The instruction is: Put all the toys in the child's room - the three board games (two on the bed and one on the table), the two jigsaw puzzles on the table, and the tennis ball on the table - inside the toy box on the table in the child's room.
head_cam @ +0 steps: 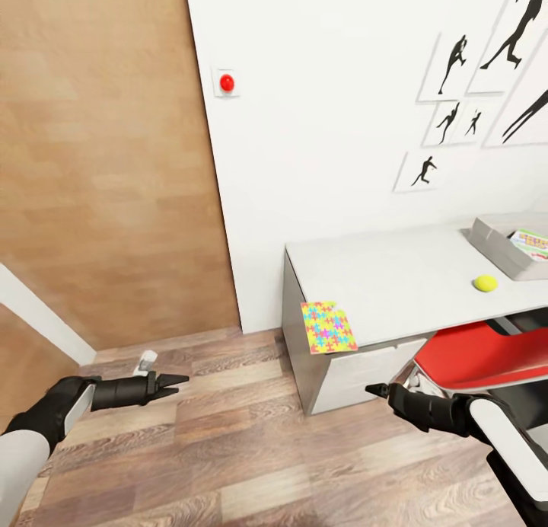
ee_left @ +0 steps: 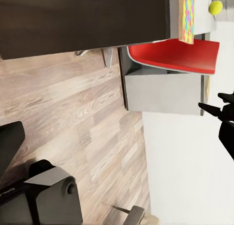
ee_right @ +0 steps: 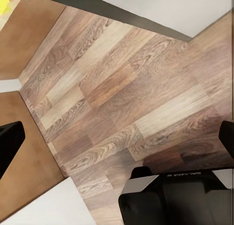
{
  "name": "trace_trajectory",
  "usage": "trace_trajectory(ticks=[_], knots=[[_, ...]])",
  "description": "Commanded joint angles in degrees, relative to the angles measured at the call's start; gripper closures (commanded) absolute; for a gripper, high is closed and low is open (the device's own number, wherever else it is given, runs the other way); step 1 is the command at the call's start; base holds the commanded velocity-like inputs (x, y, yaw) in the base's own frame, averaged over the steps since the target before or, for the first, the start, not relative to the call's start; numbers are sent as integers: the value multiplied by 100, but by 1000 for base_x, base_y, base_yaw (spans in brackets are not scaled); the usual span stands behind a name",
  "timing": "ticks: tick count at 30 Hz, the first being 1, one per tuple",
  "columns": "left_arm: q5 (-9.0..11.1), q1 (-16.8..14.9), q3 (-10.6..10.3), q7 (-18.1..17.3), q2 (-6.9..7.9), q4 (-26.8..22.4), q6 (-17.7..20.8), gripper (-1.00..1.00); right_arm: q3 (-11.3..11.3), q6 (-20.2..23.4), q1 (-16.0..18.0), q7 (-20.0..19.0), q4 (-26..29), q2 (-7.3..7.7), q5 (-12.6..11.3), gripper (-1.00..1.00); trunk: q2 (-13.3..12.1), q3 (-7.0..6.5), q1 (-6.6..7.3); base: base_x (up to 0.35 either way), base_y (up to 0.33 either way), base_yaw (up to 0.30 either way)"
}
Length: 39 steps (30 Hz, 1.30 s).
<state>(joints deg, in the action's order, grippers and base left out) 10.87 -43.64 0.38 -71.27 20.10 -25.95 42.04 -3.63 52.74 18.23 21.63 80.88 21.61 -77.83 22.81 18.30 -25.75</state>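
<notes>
Multicoloured jigsaw puzzle (head_cam: 328,327), yellow-green tennis ball (head_cam: 485,283), grey toy box (head_cam: 498,247) — on a pale grey table (head_cam: 380,272); red chair (head_cam: 487,359).

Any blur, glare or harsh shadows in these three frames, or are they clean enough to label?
Head view: even, flat light, sharp throughout; the jigsaw puzzle and tennis ball on the table read clearly. Left wrist view: crisp, with dark shade under the table. Right wrist view: floor grain sharp, soft shadow near the arm.

Two arms: white forearm shells, black wrists, black tapered left claw (head_cam: 176,380) and right claw (head_cam: 371,390).
</notes>
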Motion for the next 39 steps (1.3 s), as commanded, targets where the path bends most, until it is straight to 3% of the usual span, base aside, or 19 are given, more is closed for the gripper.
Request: trace_trajectory(ticks=[1,8,23,27,30,33,39], knots=[[11,-4,4,40,-14,13,56,-100,-8,0,5,60,0,6,-39,-100,10,0,-3,0,0,0],[20,-4,19,467,-211,68,86,-100,-13,3,5,60,-15,9,253,-100,10,-67,-3,0,0,0],[18,-9,61,706,-391,73,451,-100,-14,7,5,60,-14,9,323,-100,10,-210,-3,0,0,0],[21,-7,228,715,-404,73,465,-100,-14,8,5,60,-18,15,322,-100,10,-248,-3,0,0,0],[13,-11,576,725,-408,73,472,-100,-14,8,5,60,-19,14,324,-100,10,-277,-3,0,0,0],[3,-7,775,726,-410,73,478,-100,-14,9,5,60,-19,11,328,-100,10,-305,-3,0,0,0],[3,-7,859,706,-403,73,520,-100,-14,9,5,64,-21,10,330,-100,10,-363,-3,0,0,0]])
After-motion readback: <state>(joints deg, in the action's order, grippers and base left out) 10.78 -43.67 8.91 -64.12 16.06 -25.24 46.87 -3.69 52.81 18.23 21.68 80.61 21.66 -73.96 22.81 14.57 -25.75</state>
